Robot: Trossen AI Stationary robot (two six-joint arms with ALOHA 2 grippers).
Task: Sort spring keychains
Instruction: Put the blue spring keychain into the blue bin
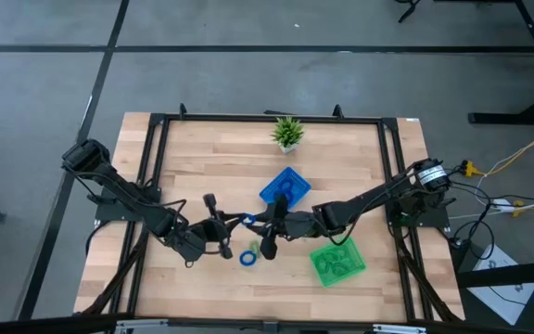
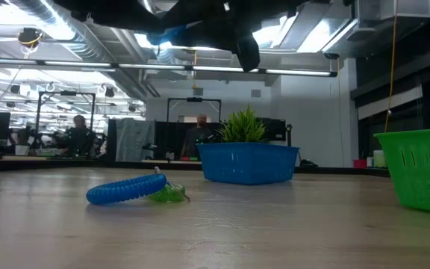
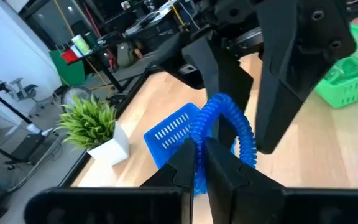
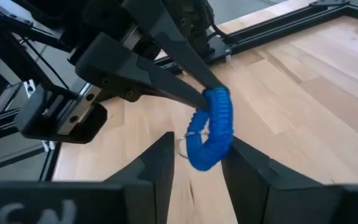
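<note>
A blue spring keychain (image 4: 211, 130) hangs in the air over the table's middle. My left gripper (image 1: 239, 222) reaches in from the left and is shut on it. My right gripper (image 4: 201, 142) comes from the right and is open, one finger on each side of the same coil, with bare wood showing between one finger (image 4: 163, 155) and the coil. Below them another blue keychain (image 1: 248, 258) lies flat on the table, a light green one (image 2: 169, 194) right against it. My left gripper pinches the blue coil's loop at one spot on its upper part (image 4: 215, 94) between its two shut fingertips (image 3: 188, 155). The fingers come nearly level from the table's left. The loop hangs clear of the table. My right gripper's one finger (image 4: 244, 162) lies close beside the coil; I cannot tell whether it touches.
A blue square tray (image 1: 286, 188) sits just beyond the grippers, a green square tray (image 1: 337, 262) at the near right, holding green coils. A small potted plant (image 1: 288, 133) stands at the far edge. Black frame rails (image 1: 156, 186) run along the table's sides.
</note>
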